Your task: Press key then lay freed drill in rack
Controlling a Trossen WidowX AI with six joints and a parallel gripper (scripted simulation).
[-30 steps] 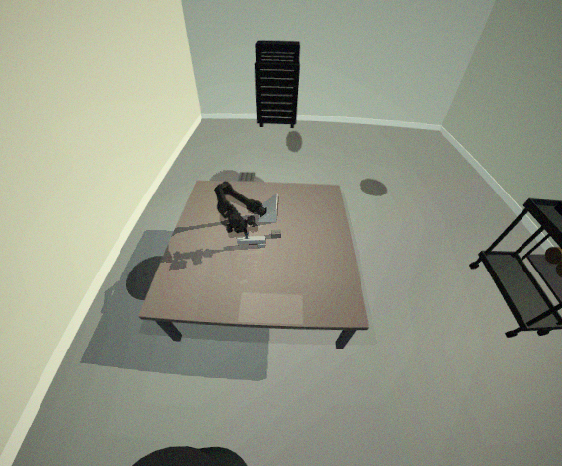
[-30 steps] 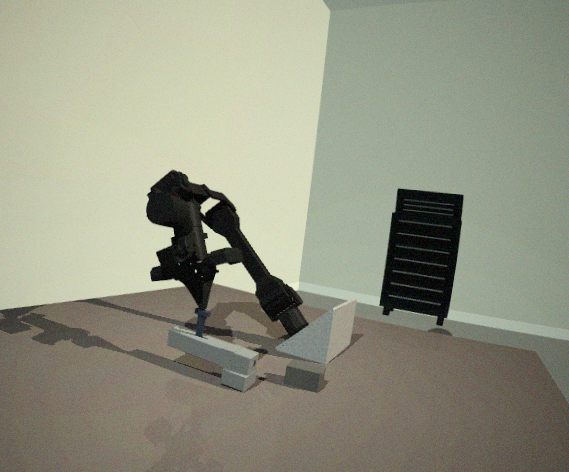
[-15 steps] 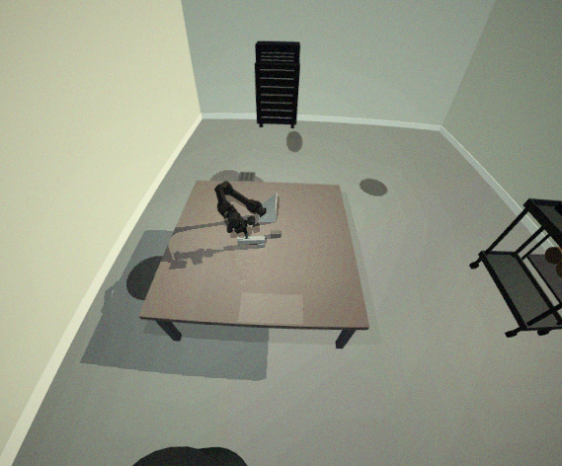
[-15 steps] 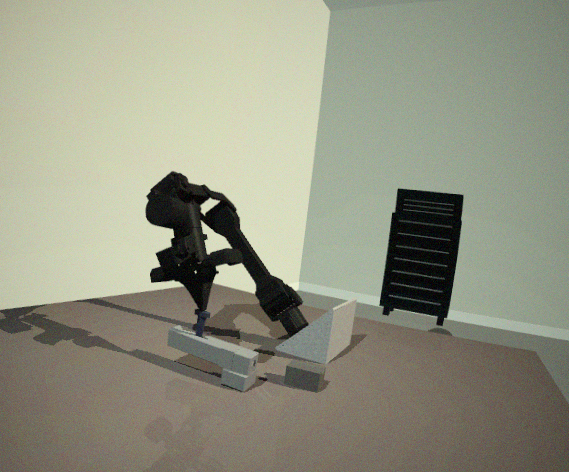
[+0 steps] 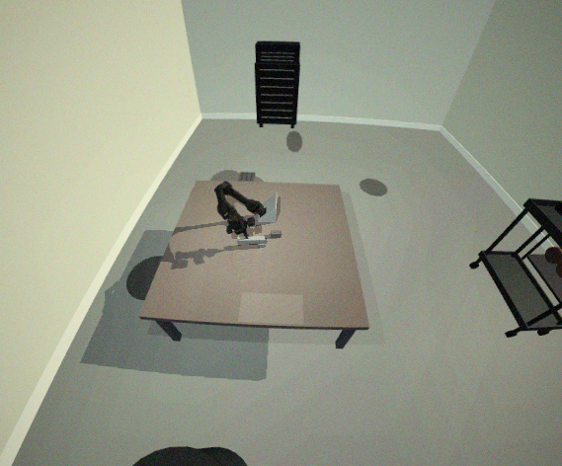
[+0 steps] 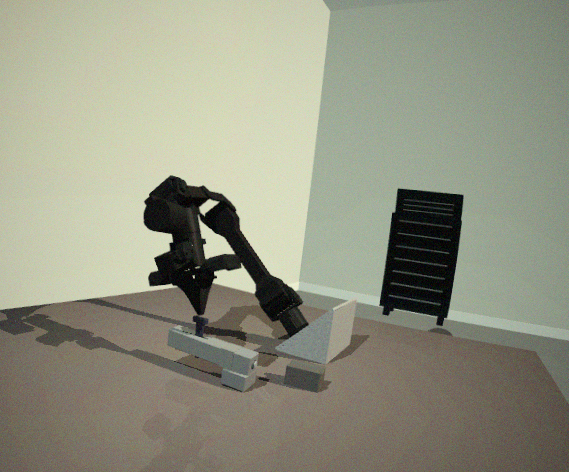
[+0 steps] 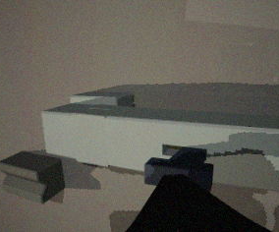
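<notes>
A small dark blue T-shaped key (image 6: 200, 324) (image 7: 182, 166) stands up from the top of a long pale grey bar (image 6: 203, 347) (image 7: 110, 139) (image 5: 251, 241) lying on the table. The bar ends in a lighter block (image 6: 239, 379) at its near end; I cannot tell the drill from its housing. My gripper (image 6: 199, 313) (image 7: 172, 184) (image 5: 244, 233) is shut, points straight down, and its tips rest on the key's head. A pale wedge-shaped rack (image 6: 320, 329) (image 5: 270, 209) stands just behind the bar, beside the arm's base.
A small grey block (image 6: 303, 375) (image 7: 31, 171) (image 5: 275, 233) lies beside the bar's end. The brown table (image 5: 301, 260) has a lighter patch (image 5: 271, 308) (image 7: 234, 1) near its front edge. A black drawer cabinet (image 6: 421, 253) stands by the far wall, and a cart (image 5: 546, 271) at the right.
</notes>
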